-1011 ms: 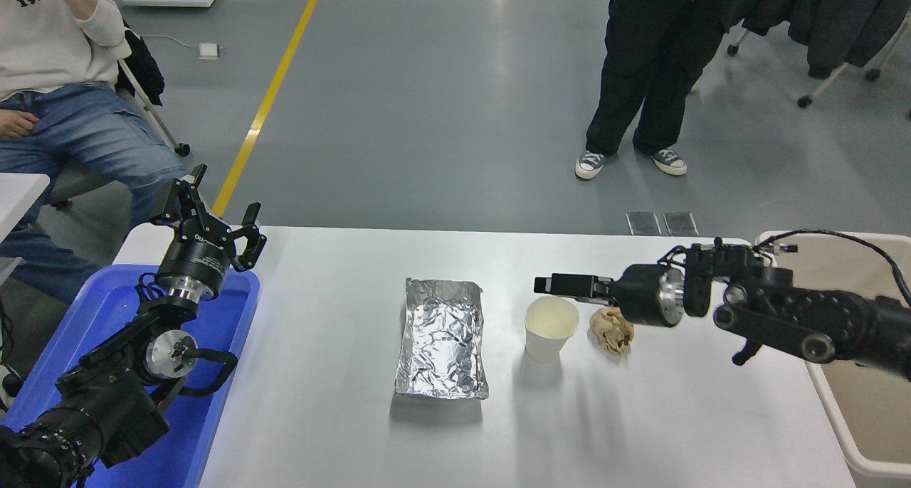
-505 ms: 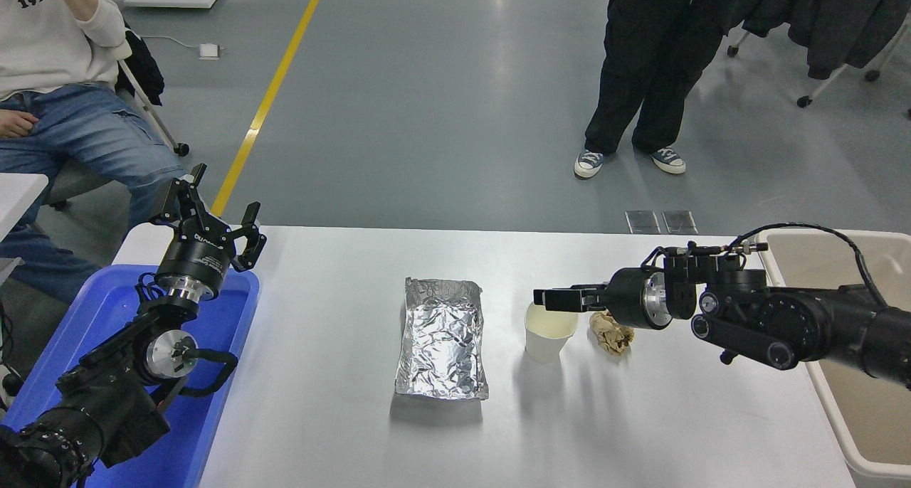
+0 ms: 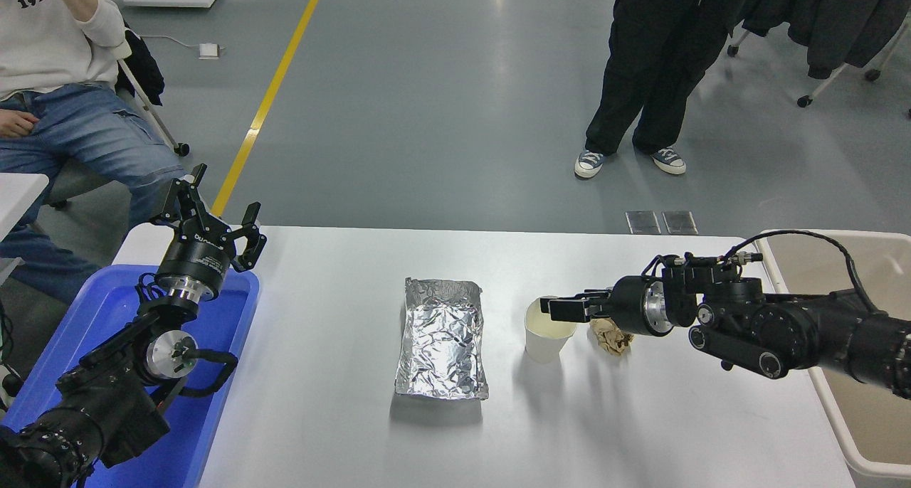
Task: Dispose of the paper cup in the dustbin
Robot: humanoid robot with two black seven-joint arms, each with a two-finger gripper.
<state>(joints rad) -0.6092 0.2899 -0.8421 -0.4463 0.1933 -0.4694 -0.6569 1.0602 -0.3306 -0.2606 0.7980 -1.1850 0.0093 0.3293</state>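
Observation:
The white paper cup stands upright on the white table, right of centre, with its cream inside showing. My right gripper reaches in from the right, lies level, and its tip is at the far right part of the cup's rim. I cannot see whether it is open or shut. The beige dustbin stands at the table's right edge, under my right arm. My left gripper is parked, open and empty, over the blue tray at the lower left.
A crumpled brown paper ball lies just right of the cup, below my right wrist. A silver foil tray lies left of the cup. A blue plastic tray is at the left edge. One person sits at far left, another stands at the far side.
My right gripper has come down and slightly to the right, from above and behind the cup to its rim. The arm has dropped lower. The cup and the left arm have not moved.

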